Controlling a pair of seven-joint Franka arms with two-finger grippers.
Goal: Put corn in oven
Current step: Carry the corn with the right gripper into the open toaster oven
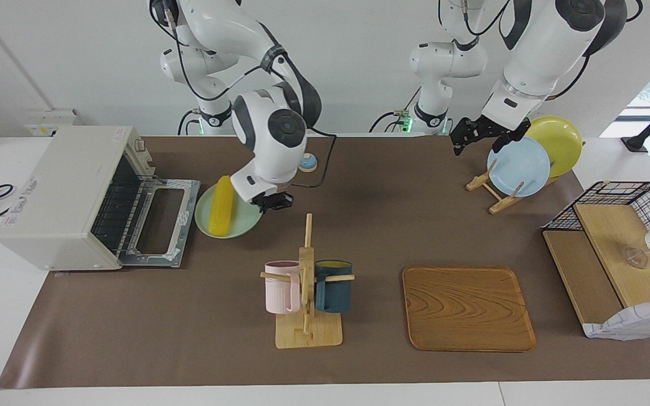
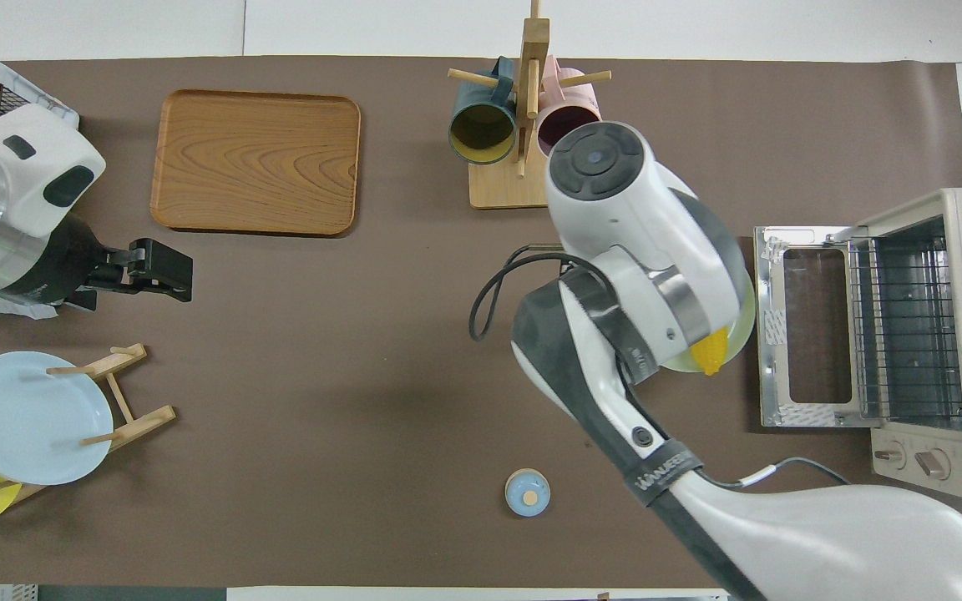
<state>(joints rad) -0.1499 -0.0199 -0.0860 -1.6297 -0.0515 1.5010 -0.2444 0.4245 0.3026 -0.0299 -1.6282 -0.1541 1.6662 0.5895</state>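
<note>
Right gripper (image 1: 271,201) at the rim of the pale green plate (image 1: 246,221), just beside the corn (image 1: 222,205), on the side away from the oven (image 1: 71,194); can't tell if its fingers are apart or together. One corn cob, lying lengthwise on the plate, plate up in the air right in front of the oven's dropped-open door (image 1: 161,225), rack exposed. Handling guess: cob looks light, stiff, round and tapered, so likely to roll or slip out of a pinch; best taken across the thick middle, fingers straddling the width, not at the thin tip. Left gripper (image 1: 474,134) waits well apart, up by the plate rack (image 1: 497,194), fingers look spread, empty. Counts: one oven, one corn, one green plate, two racked plates (blue (image 1: 518,166), yellow (image 1: 556,144)), two mugs on the mug tree (image 1: 306,282), one wooden tray (image 1: 468,309), one small blue round thing (image 1: 307,163).
</note>
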